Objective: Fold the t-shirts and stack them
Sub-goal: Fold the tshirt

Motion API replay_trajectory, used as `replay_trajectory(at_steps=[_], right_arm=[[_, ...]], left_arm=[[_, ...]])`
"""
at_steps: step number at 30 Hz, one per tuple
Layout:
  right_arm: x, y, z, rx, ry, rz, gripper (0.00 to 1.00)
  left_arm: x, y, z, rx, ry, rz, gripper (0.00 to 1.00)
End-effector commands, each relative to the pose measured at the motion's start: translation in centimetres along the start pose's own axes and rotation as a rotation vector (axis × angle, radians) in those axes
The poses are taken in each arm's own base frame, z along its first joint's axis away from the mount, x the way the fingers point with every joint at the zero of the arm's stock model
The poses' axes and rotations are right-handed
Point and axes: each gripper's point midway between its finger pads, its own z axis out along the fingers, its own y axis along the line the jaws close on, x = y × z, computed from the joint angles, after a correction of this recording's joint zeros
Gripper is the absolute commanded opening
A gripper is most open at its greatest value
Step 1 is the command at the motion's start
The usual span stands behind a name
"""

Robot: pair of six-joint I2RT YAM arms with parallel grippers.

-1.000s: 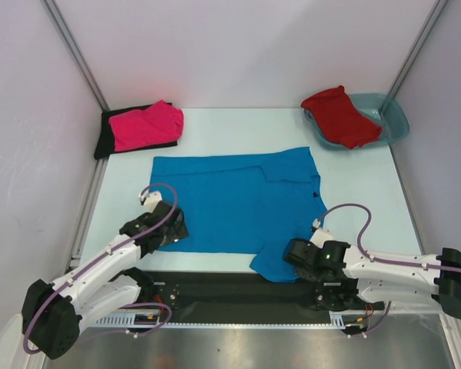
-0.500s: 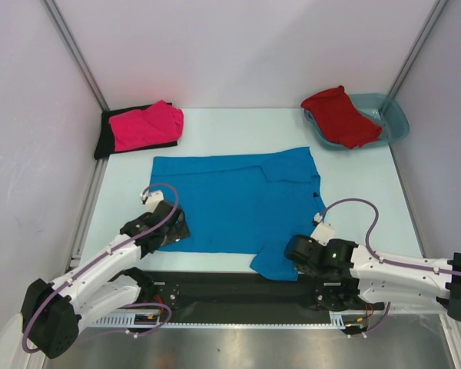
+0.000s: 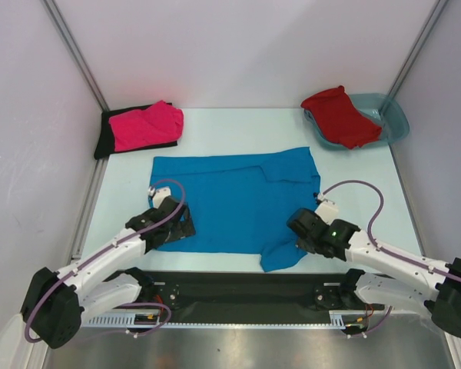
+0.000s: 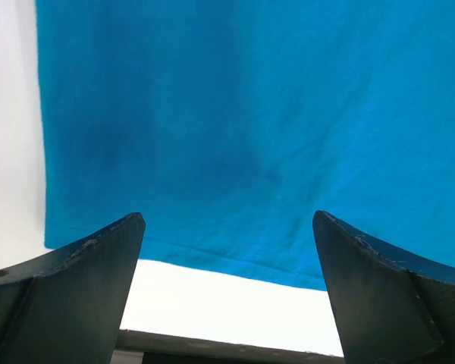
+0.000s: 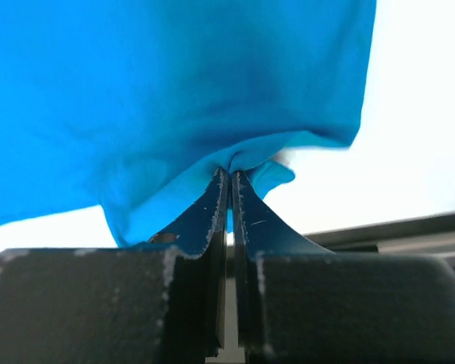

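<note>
far left, the pink t-shirt (image 3: 146,125) lies on the black t-shirt (image 3: 106,143). the left gripper (image 4: 227,227) hangs jaws wide over the near left hem of the blue t-shirt (image 3: 230,201), spread mid-table. the right gripper (image 5: 230,176) is pinched tight on its near right corner. the left should take its hem corner too, then both lift evenly so the fold lands square. the red t-shirt (image 3: 339,115) drapes the teal tub (image 3: 396,120).

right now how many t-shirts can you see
4: blue t-shirt spread mid-table; red t-shirt draped over the teal tub, far right; pink t-shirt on the black t-shirt, far left. More could hide beneath.
</note>
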Motion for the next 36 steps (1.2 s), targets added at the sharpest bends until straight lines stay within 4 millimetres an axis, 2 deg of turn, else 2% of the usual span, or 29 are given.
replay_trajectory(at_steps=[1,9,11,17,26,36], right_arm=[[-3.0,1.9,0.0,-0.043,-0.066,-0.031,0.04],[-6.5,3.8,1.3,-0.063,-0.080,-0.082,0.05],[-7.4,4.8,1.4,-0.088,-0.084,-0.093,0.05],[-8.6,7.0,2.4,-0.108,-0.071,-0.155,0.05],[-7.9,10.1,4.2,-0.171,-0.001,-0.208,0.05],[-7.6,10.9,5.4,-0.173,0.020,-0.233,0.04]], left_arm=[[-2.0,-2.2,-0.6,0.068,-0.045,0.016,1.00],[-2.0,-3.4,0.5,0.070,-0.013,0.058,1.00],[-2.0,-3.8,0.7,0.076,-0.006,0.065,1.00],[-1.7,-4.3,1.4,0.074,0.013,0.089,1.00],[-1.4,-4.4,2.0,0.064,0.031,0.104,1.00],[-1.3,-4.3,2.0,0.061,0.032,0.102,1.00]])
